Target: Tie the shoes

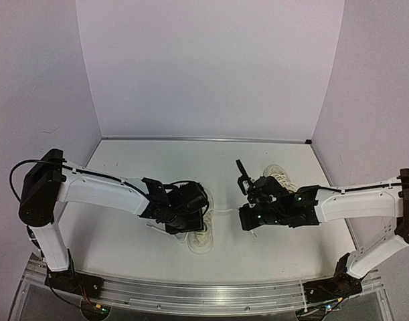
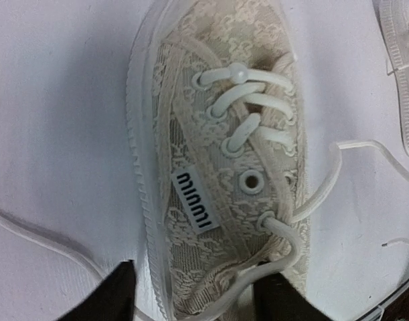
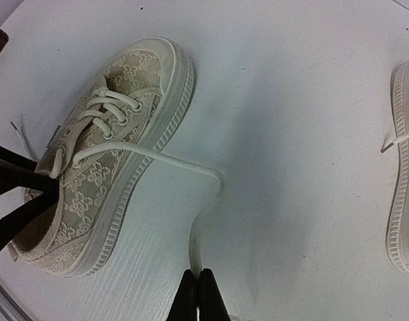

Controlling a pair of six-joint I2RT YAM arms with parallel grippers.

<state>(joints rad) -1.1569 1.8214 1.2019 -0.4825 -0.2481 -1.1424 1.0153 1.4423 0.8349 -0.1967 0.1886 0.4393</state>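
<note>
The first shoe (image 2: 217,167), cream lace-patterned fabric with a pale ribbed sole and a small black-lettered tag, stood upright directly below the left gripper (image 2: 197,297); its heel end sat between the spread jaws, toe pointing away; its lace (image 3: 157,157) was untied, one end trailing into the pinched-together jaws of the right gripper (image 3: 197,294); the second shoe (image 3: 403,167) lay well apart, right of those jaws.
</note>
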